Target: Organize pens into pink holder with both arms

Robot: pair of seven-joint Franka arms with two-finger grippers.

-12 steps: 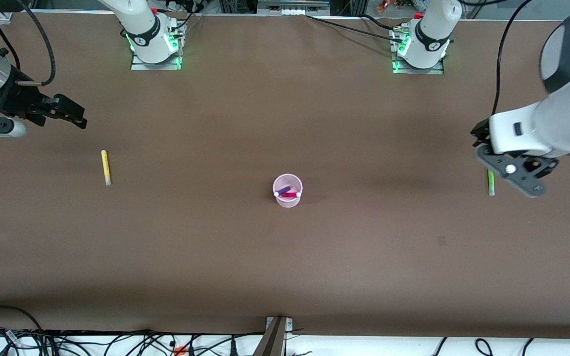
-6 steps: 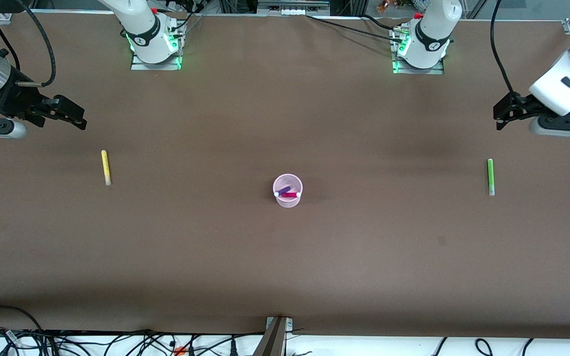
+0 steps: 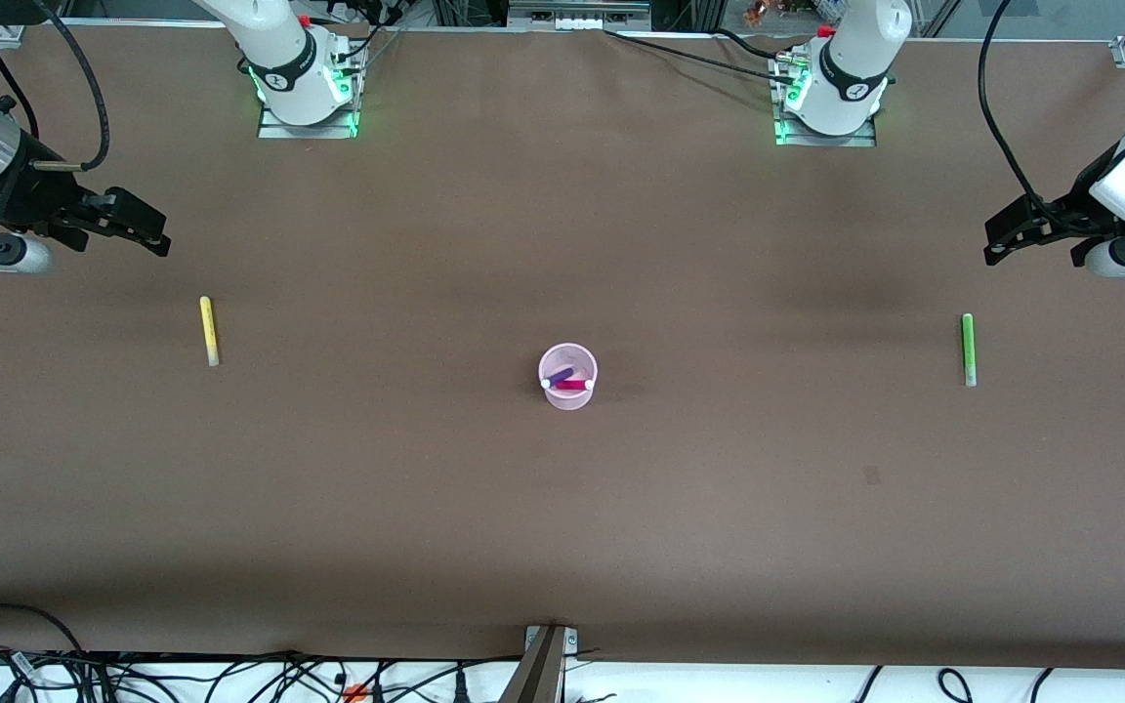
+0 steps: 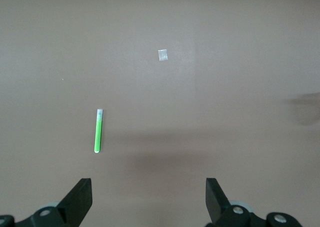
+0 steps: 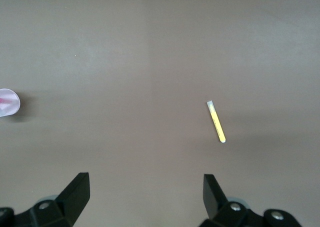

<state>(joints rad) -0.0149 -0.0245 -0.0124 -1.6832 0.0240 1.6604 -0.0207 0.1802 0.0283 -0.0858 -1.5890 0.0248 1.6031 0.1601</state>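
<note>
Both sets of jaws stand apart and empty: the left gripper [image 3: 1007,239] hangs over the surface [image 3: 562,508] near the green pen [image 3: 967,349], the right gripper [image 3: 147,232] near the yellow pen [image 3: 208,330]. Both pens lie flat, well apart. Between them stands the pink holder [image 3: 568,375], with the purple pen [image 3: 561,374] and magenta pen [image 3: 572,385] inside.

No text, label, brand, number or sign can be read anywhere in these views. The black bands on the two white jointed robot arm bases [image 3: 294,73] [image 3: 841,83] carry small white marks, too small to make out. A small pale square patch [image 4: 162,55] lies on the brown table [image 3: 562,508], with nothing legible on it.
</note>
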